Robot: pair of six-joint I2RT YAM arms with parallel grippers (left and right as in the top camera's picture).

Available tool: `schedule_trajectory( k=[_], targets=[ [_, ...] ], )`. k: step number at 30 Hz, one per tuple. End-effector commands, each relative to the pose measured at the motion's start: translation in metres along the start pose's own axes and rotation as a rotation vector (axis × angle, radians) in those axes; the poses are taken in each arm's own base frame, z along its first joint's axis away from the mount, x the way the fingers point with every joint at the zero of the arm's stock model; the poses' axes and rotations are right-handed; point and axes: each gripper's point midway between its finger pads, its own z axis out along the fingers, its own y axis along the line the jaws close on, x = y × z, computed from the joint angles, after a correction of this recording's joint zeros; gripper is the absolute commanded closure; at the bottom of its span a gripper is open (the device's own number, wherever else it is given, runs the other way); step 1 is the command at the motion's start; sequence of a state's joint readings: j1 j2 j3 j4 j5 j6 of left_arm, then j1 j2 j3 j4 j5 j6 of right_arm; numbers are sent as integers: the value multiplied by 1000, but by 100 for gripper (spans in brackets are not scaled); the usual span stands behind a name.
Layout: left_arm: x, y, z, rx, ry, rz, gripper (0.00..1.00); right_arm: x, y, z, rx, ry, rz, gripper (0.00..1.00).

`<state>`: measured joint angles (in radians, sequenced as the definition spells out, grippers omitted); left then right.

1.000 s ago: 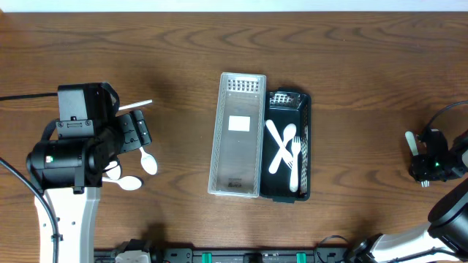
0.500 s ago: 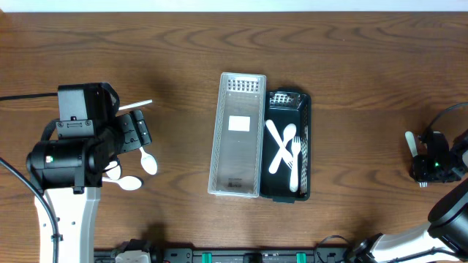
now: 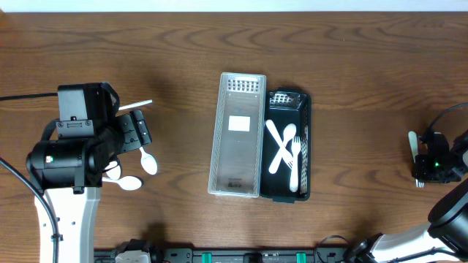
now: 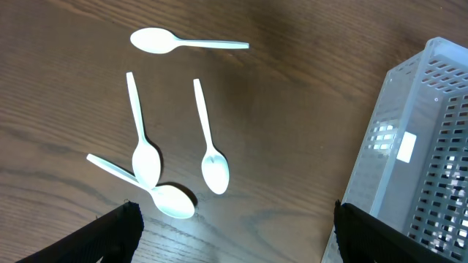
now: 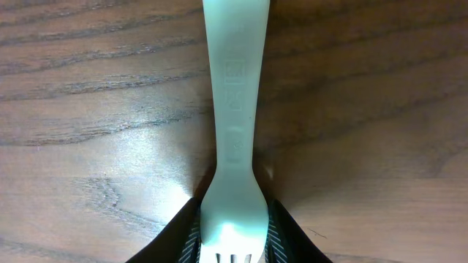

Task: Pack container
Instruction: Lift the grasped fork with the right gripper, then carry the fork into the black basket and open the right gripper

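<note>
A black container lies mid-table with white plastic cutlery inside it. A clear perforated basket lies beside it on the left, and also shows in the left wrist view. Several white spoons lie on the wood under my left gripper, which is open and empty above them. My right gripper is at the far right edge, shut on a white fork that lies against the table.
The spoons also show in the overhead view by the left arm. Bare wooden table lies between the container and the right arm.
My right gripper has shifted slightly right and toward the front edge with the fork. The left arm has not moved.
</note>
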<state>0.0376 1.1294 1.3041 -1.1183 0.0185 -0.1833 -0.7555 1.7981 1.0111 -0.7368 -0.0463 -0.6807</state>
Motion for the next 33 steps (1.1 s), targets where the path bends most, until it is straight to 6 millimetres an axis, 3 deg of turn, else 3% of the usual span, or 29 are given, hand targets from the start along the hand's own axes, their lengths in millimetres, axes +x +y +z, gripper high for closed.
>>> schedule_trajectory(
  k=[1,4,12,15,19,25,29,33],
  targets=[
    [-3,3,-4,-10,-17,2,14,8,8,14,-42,32,73,90],
    [-3,3,-4,-10,-17,2,14,6,7,14,-36,25,115,98],
    [-3,3,-4,-10,-17,2,14,-5,3,11,-14,-7,342,99],
    [-3,3,-4,-10,-17,2,14,-20,6,1,0,-41,374,99],
    [-3,3,-4,-10,-17,2,14,-51,20,-29,14,-101,405,99],
    [-3,3,-4,-10,-16,2,14,-80,77,-84,-21,-74,424,99],
    [-2,3,-4,-11,-15,9,14,-86,135,-120,-42,-10,292,99],
    [3,4,-4,-16,6,15,14,-99,206,-162,-101,-29,147,99]
  ],
)
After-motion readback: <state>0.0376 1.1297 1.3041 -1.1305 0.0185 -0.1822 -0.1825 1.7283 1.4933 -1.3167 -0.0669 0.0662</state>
